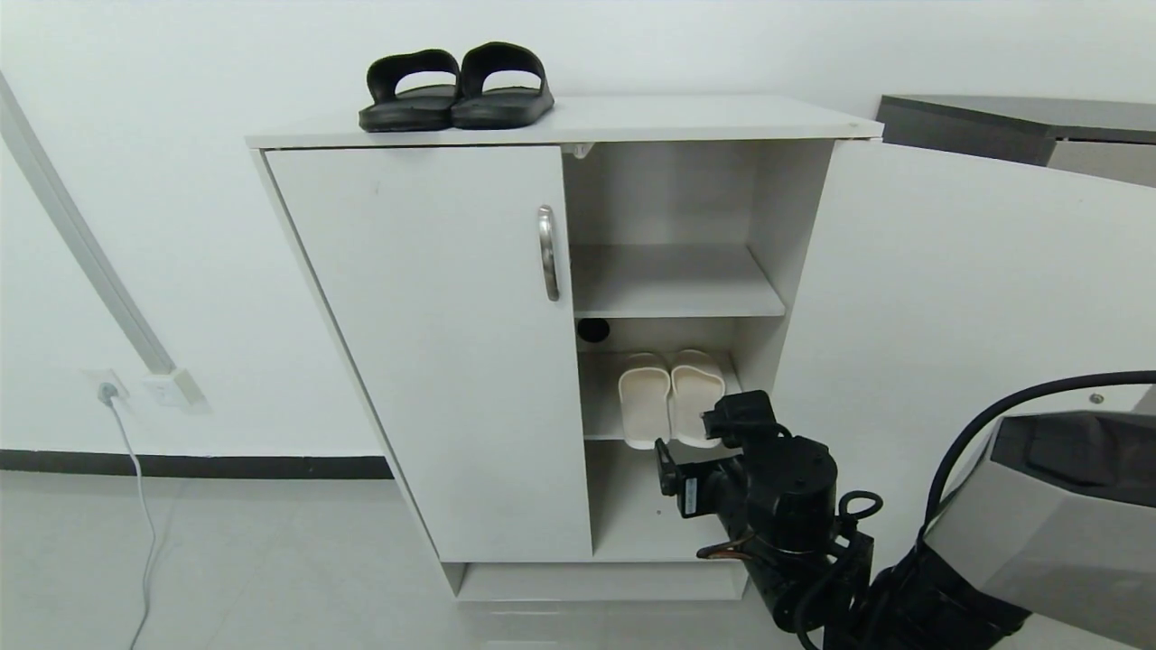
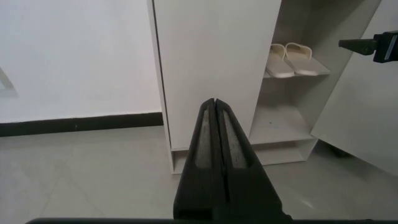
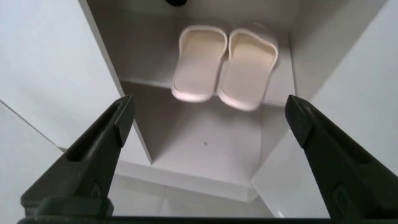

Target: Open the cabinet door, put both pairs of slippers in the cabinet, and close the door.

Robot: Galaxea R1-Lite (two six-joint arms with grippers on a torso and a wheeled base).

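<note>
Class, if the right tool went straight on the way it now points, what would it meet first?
Probably the heels of the white slippers on the shelf, framed by the open right tool; depth is unclear, so the shelf's front edge might come first.

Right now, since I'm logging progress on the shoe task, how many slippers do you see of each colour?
Black slippers: 2, on the cabinet top
White slippers: 2, on the middle shelf inside
Total: 4
</note>
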